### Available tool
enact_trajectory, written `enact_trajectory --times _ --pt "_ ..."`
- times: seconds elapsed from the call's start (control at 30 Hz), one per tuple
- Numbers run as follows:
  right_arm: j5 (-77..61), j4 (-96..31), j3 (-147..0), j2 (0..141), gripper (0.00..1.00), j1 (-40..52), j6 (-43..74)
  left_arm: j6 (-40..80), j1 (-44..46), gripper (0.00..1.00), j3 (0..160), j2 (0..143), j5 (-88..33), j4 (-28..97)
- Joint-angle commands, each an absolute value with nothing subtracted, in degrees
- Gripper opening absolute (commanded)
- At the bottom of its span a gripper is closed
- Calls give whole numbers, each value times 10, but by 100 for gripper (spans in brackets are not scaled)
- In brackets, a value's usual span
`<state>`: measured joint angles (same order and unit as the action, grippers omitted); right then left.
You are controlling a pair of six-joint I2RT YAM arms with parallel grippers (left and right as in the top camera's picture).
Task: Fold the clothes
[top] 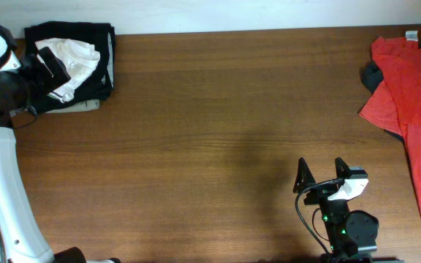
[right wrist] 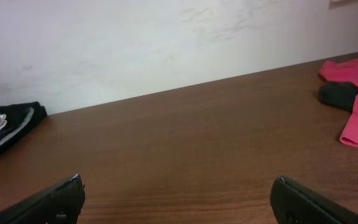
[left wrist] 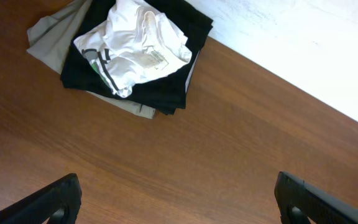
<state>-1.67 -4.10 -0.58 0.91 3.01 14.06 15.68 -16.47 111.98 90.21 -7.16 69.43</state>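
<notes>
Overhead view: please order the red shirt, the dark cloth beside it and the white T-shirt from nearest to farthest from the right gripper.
Measured from the right gripper:
1. red shirt, at the right side; its lower part lies closest.
2. dark cloth, tucked at the red shirt's upper left edge, farther back.
3. white T-shirt, in the far left corner, crumpled on the black garment.

Bright, even light; soft shadows.
</notes>
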Motion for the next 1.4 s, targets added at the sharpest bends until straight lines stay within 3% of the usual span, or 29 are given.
enact_trajectory --times 0.0,0.83,1.07,1.37 --pt "-10 -45 -3 6 99 34 138 154 -166 99 1120 895 -77 693" --pt "-10 -45 -3 6 99 34 138 154 -143 99 1086 855 -77 693" --pt "-10 -45 -3 6 99 34 138 154 -99 99 875 682 -75 675" --pt "-10 -45 -3 6 99 34 138 62 -99 99 513 414 -52 471"
